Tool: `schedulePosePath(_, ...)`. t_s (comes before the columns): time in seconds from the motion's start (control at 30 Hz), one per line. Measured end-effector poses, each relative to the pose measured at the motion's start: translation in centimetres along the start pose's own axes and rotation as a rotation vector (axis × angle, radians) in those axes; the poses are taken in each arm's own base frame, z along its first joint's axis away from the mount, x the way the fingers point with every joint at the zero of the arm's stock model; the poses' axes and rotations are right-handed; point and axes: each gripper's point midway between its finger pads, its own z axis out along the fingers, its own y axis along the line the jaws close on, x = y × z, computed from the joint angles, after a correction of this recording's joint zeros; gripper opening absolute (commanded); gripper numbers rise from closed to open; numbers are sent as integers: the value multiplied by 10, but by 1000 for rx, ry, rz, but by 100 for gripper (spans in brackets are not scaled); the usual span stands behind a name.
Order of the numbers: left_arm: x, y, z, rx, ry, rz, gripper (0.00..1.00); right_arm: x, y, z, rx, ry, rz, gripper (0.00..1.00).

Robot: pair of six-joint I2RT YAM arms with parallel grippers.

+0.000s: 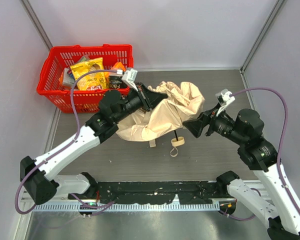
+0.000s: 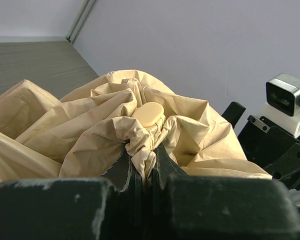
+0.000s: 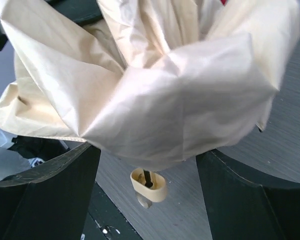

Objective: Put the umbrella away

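Note:
The umbrella (image 1: 170, 112) is a crumpled bundle of beige fabric held above the middle of the table. Its thin black shaft (image 1: 176, 135) hangs down to a pale handle (image 1: 178, 142) with a cord loop. My left gripper (image 1: 152, 97) is shut on gathered fabric just under the round top cap (image 2: 149, 114), and in the left wrist view the left gripper (image 2: 142, 159) pinches that fold tight. My right gripper (image 1: 192, 125) is at the fabric's right side. In the right wrist view the right gripper (image 3: 147, 152) stands open, its jaws either side of the hanging fabric (image 3: 180, 100), with the handle (image 3: 149, 185) below.
A red basket (image 1: 90, 48) holding snack packets (image 1: 92, 72) stands at the back left, just behind my left arm. A black rail (image 1: 155, 190) runs along the near edge. Walls close the table at the back and both sides.

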Motion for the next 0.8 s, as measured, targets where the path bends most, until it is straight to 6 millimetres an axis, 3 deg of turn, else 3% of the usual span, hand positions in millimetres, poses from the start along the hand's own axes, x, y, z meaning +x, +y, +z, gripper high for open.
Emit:
schedulePosePath(0.23,11,-14,1,109,59,-21,0,-1,30,16,-216,4,-20,87)
schedulePosePath(0.37,15,-25,2,189,87,-25,0,-3,37,24,-278,-2,-12,87)
schedulePosePath(0.63,32,-26,7,256,158,-25,0,-8,13,41,-157,-5,-28,87)
schedulePosePath(0.8,40,-33,11,315,203,-33,0,-14,10,41,-140,4,-83,87)
